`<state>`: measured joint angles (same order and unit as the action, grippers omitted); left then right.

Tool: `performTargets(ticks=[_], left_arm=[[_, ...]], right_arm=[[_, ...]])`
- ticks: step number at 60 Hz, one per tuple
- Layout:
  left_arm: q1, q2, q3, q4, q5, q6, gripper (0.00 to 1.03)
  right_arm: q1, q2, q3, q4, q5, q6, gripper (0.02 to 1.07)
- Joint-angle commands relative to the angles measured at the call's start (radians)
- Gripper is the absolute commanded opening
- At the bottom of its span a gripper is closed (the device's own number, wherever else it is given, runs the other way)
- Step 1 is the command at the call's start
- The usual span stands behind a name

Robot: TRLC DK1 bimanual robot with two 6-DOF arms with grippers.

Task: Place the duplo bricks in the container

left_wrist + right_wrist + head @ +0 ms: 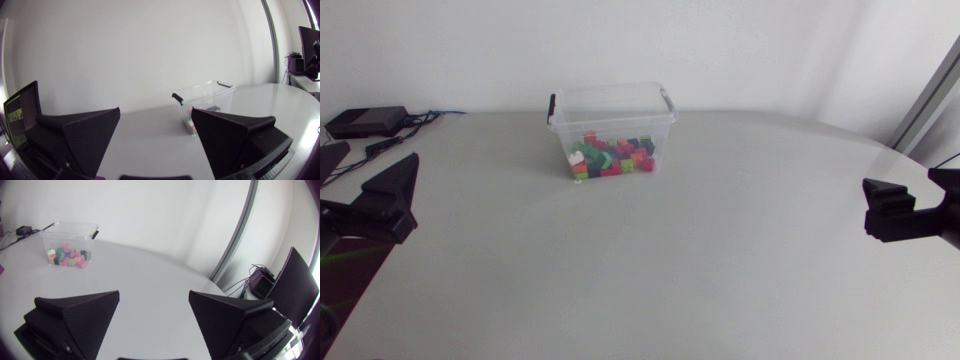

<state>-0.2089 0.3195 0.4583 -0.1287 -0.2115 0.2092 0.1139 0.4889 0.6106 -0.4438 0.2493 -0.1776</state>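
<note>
Where container (610,113) holds bricks (612,158), matte grey table (680,270)

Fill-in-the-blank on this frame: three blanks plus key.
1. The duplo bricks lie ____ the clear container.
2. The left end effector and the right end effector each hold ____.
3. The fingers of both stand ____ rather than shut.
Missing words: inside; nothing; open.

A finger (225,137) of the left gripper (155,111) is covering part of the container (212,97); the duplo bricks (612,157) are blurring together, too small to count.
</note>
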Motion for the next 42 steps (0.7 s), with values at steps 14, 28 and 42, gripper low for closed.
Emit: performTargets(ticks=[14,28,42], left_arm=[[0.031,-0.138,-0.113,0.017,0.013,-0.009,0.99],[0.08,-0.188,-0.208,0.047,0.067,-0.064,0.98],[0.126,-0.235,-0.298,0.077,0.119,-0.116,0.98]], right_arm=[[-0.033,-0.135,-0.149,0.092,-0.008,-0.055,1.02],[-0.055,-0.232,-0.276,0.188,-0.074,0.009,1.02],[-0.076,-0.325,-0.396,0.28,-0.137,0.069,1.02]])
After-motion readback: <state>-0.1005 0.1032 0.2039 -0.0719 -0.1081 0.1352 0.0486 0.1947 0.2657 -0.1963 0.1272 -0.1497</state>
